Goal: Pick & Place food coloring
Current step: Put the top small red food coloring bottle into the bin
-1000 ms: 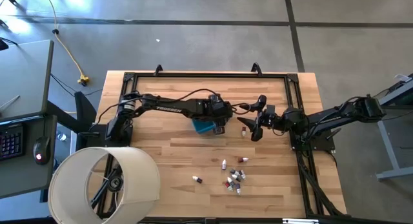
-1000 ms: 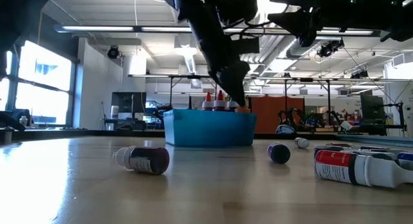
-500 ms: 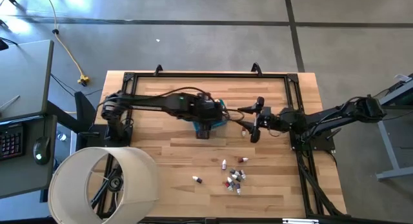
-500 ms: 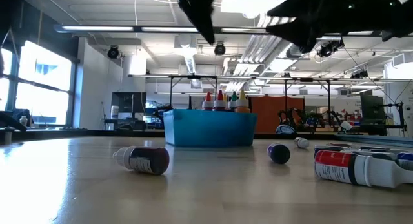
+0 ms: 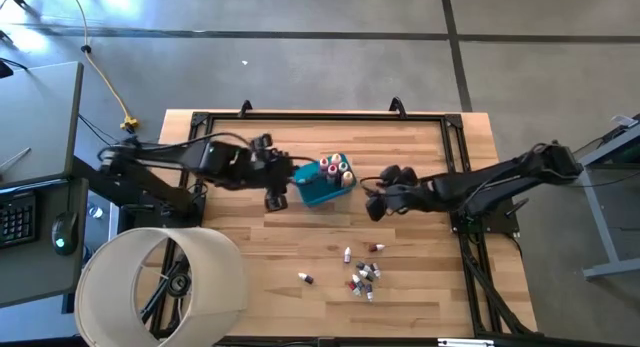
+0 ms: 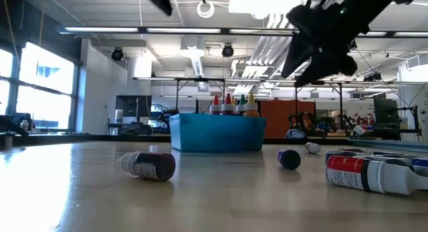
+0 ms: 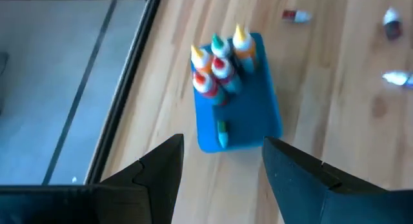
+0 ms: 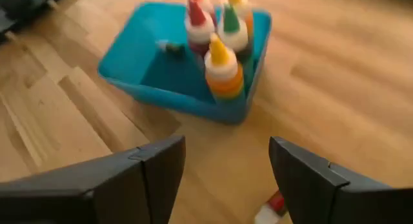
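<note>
Beside blue tub [image 5: 322, 186], right gripper [image 5: 372, 202] open, empty; left gripper [image 5: 277, 192] open, idle. Best: drop straight onto small bottle [image 8: 270, 209], centre jaws, close gently.

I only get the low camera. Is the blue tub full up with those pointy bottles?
Observer: No. The bottles stand bunched at one end of the blue tub. The other end is mostly bare.
Operator: Is an arm holding one?
Observer: No. The left tool is open and empty, off to one side of the tub.
Operator: And the other arm?
Observer: The right tool is open and empty too, on the tub's opposite side.
</note>
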